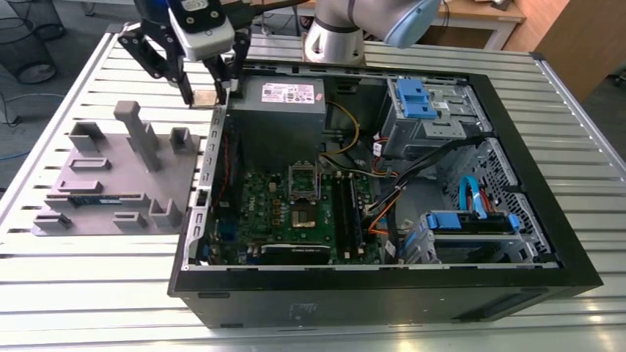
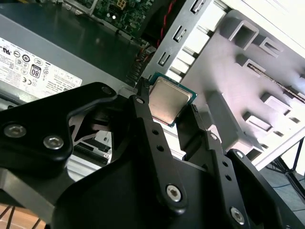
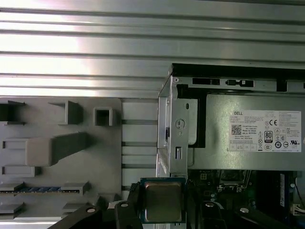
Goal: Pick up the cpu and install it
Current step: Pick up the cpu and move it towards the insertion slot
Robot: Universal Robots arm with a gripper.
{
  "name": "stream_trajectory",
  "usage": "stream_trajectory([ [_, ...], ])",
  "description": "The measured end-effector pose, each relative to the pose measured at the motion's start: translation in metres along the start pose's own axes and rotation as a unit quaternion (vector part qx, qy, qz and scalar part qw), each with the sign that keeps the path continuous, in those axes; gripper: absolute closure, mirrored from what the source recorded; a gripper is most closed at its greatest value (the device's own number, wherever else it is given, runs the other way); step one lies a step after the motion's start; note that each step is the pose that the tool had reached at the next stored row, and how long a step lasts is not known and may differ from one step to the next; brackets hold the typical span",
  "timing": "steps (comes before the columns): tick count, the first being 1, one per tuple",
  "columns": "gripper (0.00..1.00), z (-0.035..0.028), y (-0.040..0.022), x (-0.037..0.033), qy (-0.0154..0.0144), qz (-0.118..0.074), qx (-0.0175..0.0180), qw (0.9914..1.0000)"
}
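At the upper left of the exterior view, the gripper [image 1: 205,97] holds the cpu [image 1: 204,99] in the air.
Its two black fingers [image 2: 147,124] are clamped on the cpu's edges, silver top showing. It hangs between the grey tray [image 1: 59,183] and the open computer case [image 1: 547,169], near the power supply [image 1: 284,99].

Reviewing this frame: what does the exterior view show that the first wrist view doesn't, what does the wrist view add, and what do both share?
Exterior view, not the first wrist view: the arm, the blue drive bays and the blue cable deeper in the case. First wrist view, not the exterior view: the top of the cpu seen flat-on, silver with a green rim. Both: the pincer shut on the cpu by the case wall, next to the grey tray, and the power supply.
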State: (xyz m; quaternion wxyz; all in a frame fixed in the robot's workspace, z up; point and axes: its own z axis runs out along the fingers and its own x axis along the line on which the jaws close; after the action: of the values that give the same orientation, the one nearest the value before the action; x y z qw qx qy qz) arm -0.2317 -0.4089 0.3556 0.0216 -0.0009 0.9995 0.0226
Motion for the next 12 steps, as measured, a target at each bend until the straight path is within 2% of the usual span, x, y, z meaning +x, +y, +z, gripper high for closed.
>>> stream_trajectory([
  [12,0.53,0.0014,-0.0001,-0.0275,0.0000,0.000,0.0000,1.00000],
])
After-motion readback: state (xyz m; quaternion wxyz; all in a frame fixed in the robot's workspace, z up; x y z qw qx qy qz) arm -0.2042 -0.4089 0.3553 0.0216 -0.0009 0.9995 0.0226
